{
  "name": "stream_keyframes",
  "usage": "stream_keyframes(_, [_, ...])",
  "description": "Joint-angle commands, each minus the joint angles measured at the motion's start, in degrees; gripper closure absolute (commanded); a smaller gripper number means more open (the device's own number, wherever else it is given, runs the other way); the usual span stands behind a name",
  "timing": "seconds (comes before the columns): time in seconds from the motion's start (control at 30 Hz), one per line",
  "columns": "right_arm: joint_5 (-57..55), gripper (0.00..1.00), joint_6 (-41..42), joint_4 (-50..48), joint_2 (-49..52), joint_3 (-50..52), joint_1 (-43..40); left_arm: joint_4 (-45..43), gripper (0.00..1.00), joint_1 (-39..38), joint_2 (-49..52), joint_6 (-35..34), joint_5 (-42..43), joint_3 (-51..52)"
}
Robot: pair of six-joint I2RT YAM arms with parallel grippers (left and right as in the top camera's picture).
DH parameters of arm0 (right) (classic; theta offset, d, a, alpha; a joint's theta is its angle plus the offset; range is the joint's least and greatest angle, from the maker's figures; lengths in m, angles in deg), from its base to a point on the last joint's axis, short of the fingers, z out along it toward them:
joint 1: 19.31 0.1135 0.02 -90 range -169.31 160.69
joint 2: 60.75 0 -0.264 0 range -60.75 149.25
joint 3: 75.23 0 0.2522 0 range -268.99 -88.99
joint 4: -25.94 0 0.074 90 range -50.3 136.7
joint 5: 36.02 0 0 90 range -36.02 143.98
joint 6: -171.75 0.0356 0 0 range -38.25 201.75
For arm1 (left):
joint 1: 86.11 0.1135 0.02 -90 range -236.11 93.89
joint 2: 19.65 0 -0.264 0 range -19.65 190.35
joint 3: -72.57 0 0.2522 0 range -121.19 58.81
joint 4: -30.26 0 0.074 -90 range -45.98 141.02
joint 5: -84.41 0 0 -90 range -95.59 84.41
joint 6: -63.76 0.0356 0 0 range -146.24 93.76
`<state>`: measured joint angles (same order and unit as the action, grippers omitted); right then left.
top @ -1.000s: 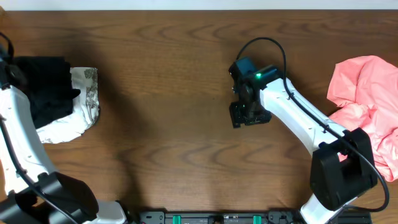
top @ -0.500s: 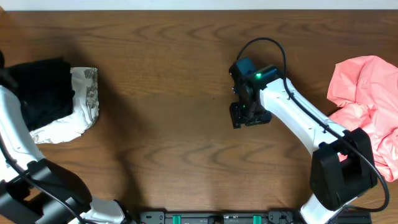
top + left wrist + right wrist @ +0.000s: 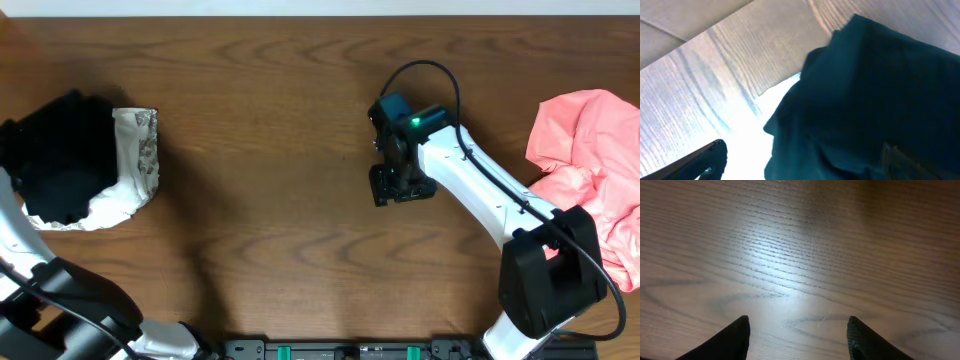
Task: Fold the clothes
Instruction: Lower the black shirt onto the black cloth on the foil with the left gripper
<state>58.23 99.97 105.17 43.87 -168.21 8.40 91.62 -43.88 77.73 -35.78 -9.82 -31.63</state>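
Observation:
A folded black T-shirt (image 3: 60, 160) lies at the far left of the table on top of a white-grey patterned garment (image 3: 137, 165). In the left wrist view the black T-shirt (image 3: 880, 95) fills the right side, with the pale garment (image 3: 752, 125) glaring white beside it. My left gripper (image 3: 800, 167) stands open high above this pile, one finger (image 3: 702, 161) over the pale cloth and the other dark against the black fabric. My right gripper (image 3: 400, 186) hangs open over bare wood at table centre; between its fingertips (image 3: 735, 339) only the tabletop shows. A salmon-pink garment (image 3: 590, 170) lies crumpled at the right edge.
The brown wooden table (image 3: 280, 120) stretches between the two piles. My left arm's white link (image 3: 12, 235) runs along the left edge. The right arm (image 3: 500, 205) crosses from the front right, close to the pink heap.
My left gripper has opened and let go of the black T-shirt, which now lies spread on the pale garment. The left arm has drawn back toward the left edge. The right arm is unmoved.

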Motion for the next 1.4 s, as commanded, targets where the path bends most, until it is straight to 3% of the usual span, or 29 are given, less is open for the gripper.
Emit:
stream_keyframes(0.0, [-0.39,0.4,-0.7,0.09,-0.07,-0.15,-0.42,0.22,0.02,1.2,0.72,-2.21,0.13,0.33])
stream_keyframes(0.13, [-0.39,0.39,-0.7,0.02,-0.07,-0.15,-0.44,-0.35,0.02,1.07,0.72,-1.42,5.33,0.33])
stream_keyframes(0.23, [-0.39,0.39,-0.7,-0.07,-0.07,-0.15,-0.44,-1.88,0.0,1.07,0.72,2.86,16.85,0.33])
stream_keyframes(0.4, [-0.39,0.39,-0.7,-0.35,-0.07,-0.15,-0.42,-0.87,0.23,0.48,0.72,3.1,24.68,0.33])
stream_keyframes(0.67, [-0.39,0.38,-0.7,-0.79,-0.07,-0.15,-0.42,7.52,0.11,-3.91,0.72,4.63,25.09,0.33])
stream_keyframes(0.93, [-0.39,0.37,-0.7,-0.5,-0.07,-0.15,-0.42,17.27,0.11,-7.15,0.72,3.54,13.97,0.33])
stream_keyframes(1.07, [-0.39,0.37,-0.7,-0.52,-0.07,-0.15,-0.42,20.87,0.01,-7.63,0.72,-1.4,4.63,0.33])
stream_keyframes(1.23, [-0.37,0.37,-0.7,-0.55,-0.07,-0.15,-0.42,19.87,0.02,-9.46,0.72,-3.19,-5.14,0.33])
stream_keyframes(1.37, [-0.39,0.36,-0.7,-0.5,-0.07,-0.15,-0.42,18.21,0.02,-11.78,0.72,-4.22,-7.3,0.33])
